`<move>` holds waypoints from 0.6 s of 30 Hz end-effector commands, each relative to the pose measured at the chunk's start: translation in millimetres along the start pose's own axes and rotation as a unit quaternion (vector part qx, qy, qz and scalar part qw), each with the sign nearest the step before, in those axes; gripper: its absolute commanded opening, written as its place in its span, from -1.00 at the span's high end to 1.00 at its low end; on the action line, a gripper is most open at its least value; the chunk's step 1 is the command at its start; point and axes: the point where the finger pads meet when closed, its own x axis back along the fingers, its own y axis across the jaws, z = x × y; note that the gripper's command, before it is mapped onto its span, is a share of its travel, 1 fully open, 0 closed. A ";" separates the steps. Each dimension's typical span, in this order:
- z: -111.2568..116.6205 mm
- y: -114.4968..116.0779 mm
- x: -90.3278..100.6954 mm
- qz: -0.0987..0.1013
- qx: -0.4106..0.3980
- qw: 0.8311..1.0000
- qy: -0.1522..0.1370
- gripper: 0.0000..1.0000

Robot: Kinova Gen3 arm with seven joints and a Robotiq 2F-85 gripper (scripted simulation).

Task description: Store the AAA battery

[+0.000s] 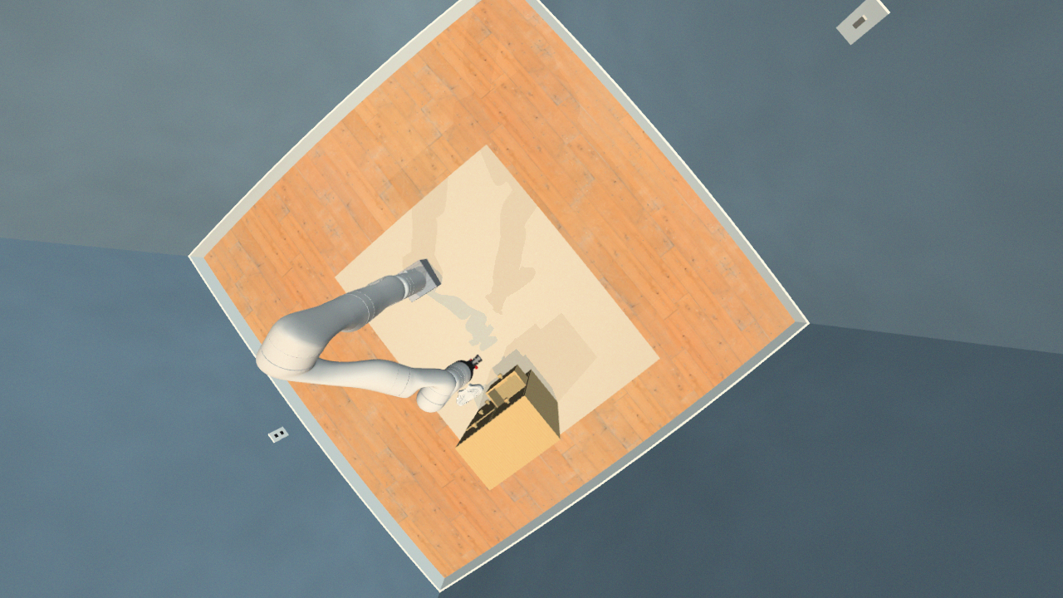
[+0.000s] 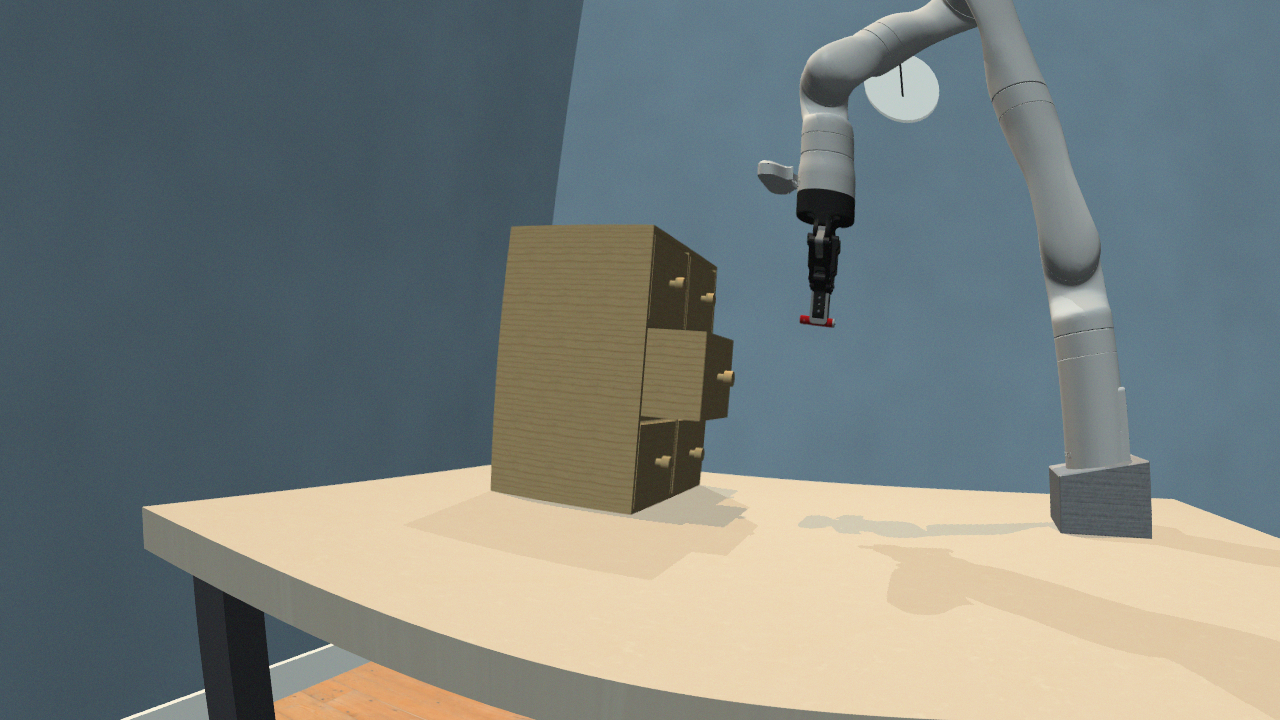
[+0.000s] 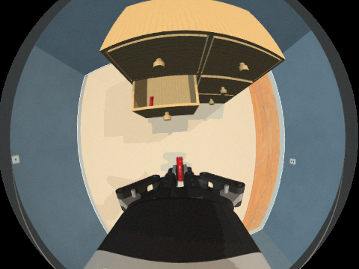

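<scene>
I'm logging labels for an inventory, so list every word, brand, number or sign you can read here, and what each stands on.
None can be read.
Gripped battery: pale specks in the wrist view, too small to read.
Battery in the drawer: too small to read.
Chest: no text seen.
</scene>
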 end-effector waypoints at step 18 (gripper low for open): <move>-6.3 0.7 -3.1 0.001 -0.003 0.992 0.128 0.90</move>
